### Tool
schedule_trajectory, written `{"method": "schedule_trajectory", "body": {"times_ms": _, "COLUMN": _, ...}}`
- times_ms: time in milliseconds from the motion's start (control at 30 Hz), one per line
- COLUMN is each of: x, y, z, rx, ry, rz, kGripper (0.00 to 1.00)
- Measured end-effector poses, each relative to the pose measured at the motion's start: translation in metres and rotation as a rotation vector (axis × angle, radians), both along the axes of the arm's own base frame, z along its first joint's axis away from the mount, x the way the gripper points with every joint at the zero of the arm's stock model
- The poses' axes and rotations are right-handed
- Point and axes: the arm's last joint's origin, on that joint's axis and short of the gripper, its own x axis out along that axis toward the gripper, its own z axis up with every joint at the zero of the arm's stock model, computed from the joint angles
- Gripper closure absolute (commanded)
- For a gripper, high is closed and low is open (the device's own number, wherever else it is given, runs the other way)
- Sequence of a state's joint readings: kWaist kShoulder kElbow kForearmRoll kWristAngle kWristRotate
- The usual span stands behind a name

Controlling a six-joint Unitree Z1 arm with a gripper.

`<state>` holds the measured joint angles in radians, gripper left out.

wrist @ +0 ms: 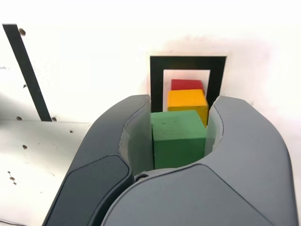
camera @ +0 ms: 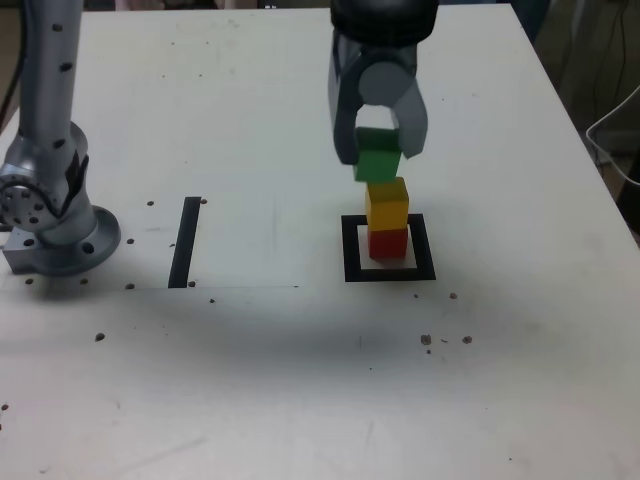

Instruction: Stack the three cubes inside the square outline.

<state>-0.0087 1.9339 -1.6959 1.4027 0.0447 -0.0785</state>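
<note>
Gripper of the single arm: grey, rounded, its two fingers pinching a solid green cube between them. In the wrist view the green cube sits upright-faced between the curved inner sides of the fingers. Exterior view: the green cube is above the stack, slightly toward the exterior view's left of it, and overlaps part of the block below in the picture; whether the two touch cannot be determined.

Stack: a solid yellow cube rests on a solid red cube. Both read as upright. The red cube stands on the white centre of a flat square outline of black tape, within the frame on the white, speckled tabletop. The tape frame is visible around it, and the red cube lies inside its inner edges.

Other items noted: a straight black strip lies flat on the tabletop, well apart from the frame, toward the exterior view's left. Farther to that side stands the grey arm base.
</note>
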Motion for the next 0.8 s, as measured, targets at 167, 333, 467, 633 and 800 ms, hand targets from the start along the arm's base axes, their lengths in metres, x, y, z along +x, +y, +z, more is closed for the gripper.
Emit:
{"method": "schedule_trajectory", "body": {"times_ms": 167, "x": -0.0041, "y": -0.0004, "z": -0.0006, "rx": -0.009, "ry": -0.025, "rz": 0.004, "kGripper": 0.94}}
{"method": "schedule_trajectory", "body": {"times_ms": 333, "x": -0.0046, "y": -0.0004, "z": -0.0031, "rx": -0.008, "ry": -0.035, "rz": 0.011, "kGripper": 0.94}}
{"method": "schedule_trajectory", "body": {"times_ms": 467, "x": -0.0043, "y": -0.0003, "z": -0.0067, "rx": -0.006, "ry": -0.038, "rz": 0.013, "kGripper": 0.92}}
{"method": "schedule_trajectory", "body": {"times_ms": 633, "x": -0.0035, "y": -0.0003, "z": -0.0096, "rx": -0.007, "ry": -0.046, "rz": 0.014, "kGripper": 0.91}}
{"method": "schedule_trajectory", "body": {"times_ms": 800, "x": -0.0027, "y": -0.0004, "z": -0.0106, "rx": -0.007, "ry": -0.053, "rz": 0.014, "kGripper": 0.9}}
